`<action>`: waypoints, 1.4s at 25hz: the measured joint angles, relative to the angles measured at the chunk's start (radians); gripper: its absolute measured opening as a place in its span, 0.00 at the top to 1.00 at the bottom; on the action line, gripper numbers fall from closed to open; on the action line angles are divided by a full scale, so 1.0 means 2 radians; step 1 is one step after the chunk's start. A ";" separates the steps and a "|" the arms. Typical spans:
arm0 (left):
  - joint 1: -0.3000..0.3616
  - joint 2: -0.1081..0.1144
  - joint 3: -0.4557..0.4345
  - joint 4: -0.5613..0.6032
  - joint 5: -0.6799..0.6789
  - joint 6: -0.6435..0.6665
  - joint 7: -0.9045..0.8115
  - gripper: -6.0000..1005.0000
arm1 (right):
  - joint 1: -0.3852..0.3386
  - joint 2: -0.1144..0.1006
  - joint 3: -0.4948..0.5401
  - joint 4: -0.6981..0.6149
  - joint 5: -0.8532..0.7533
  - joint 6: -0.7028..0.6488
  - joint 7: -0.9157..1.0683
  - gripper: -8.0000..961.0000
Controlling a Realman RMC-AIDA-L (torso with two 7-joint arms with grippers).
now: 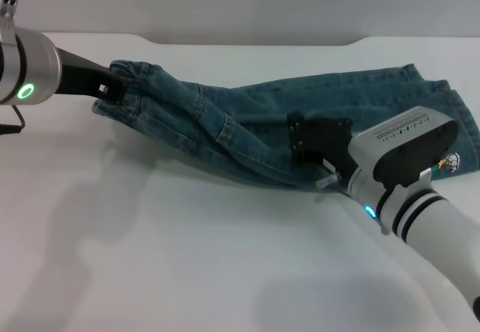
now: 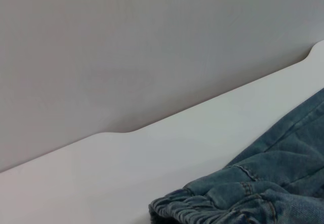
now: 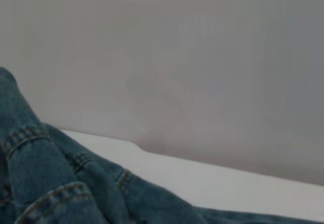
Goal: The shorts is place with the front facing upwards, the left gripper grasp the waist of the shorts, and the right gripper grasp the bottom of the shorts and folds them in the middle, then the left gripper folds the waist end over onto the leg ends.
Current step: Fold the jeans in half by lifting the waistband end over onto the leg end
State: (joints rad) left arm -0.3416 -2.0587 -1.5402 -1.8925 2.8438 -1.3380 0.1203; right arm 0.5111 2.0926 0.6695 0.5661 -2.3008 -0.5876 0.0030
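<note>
Head view: denim shorts (image 1: 300,130) lie across a white table (image 1: 150,257), already doubled lengthwise, stretching from the upper left toward the right edge. The left gripper (image 1: 112,87) is at the shorts' left end, its black fingers pinched together on the waist (image 1: 131,77), which is lifted slightly off the table there; the gathered band bunches around the claw and hides the fingertips. Behind the gripper, the silver-white arm with its green light ring (image 1: 27,91) is cut off by the left edge. The right gripper (image 1: 311,148) sits on the near edge of the shorts, right of their middle. Its prongs, now shut, press down into the denim, but its own black housing covers them, so I cannot tell whether they are clamped on cloth. The bottom of the shorts (image 1: 450,115) lies at the far right, flat on the table; a small printed patch (image 1: 448,164) shows on the cloth just beside the right wrist housing, partly hidden by it.

Left wrist view: only the ruffled waist (image 2: 197,209) shows, with denim beyond it, cut off by the frame, over the white table (image 2: 126,173) and a grey wall (image 2: 126,47). No fingers appear.

Right wrist view: folded denim with stitched seams (image 3: 45,183) fills the near corner; the gripper's prongs are out of sight.
</note>
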 joint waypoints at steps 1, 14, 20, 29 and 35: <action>0.000 0.000 0.000 -0.002 0.000 0.001 0.000 0.96 | 0.000 0.000 -0.006 -0.002 0.000 0.000 0.010 0.97; 0.001 0.000 0.005 -0.038 -0.005 0.013 0.001 0.96 | 0.054 0.000 -0.051 -0.011 0.000 0.048 0.102 0.97; 0.001 -0.001 0.008 -0.046 -0.010 0.014 0.001 0.96 | 0.069 0.000 -0.063 0.004 0.000 0.052 0.105 0.97; -0.016 0.000 0.015 -0.056 -0.048 0.035 0.002 0.96 | 0.074 0.000 -0.072 0.012 0.000 0.065 0.114 0.97; -0.026 -0.001 0.014 -0.058 -0.064 0.037 0.007 0.96 | 0.093 0.000 -0.093 0.012 0.000 0.064 0.134 0.97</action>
State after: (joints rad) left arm -0.3928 -2.0604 -1.5112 -2.0076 2.7158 -1.2639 0.1345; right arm 0.6979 2.0923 0.4843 0.5901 -2.3010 -0.4587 0.2711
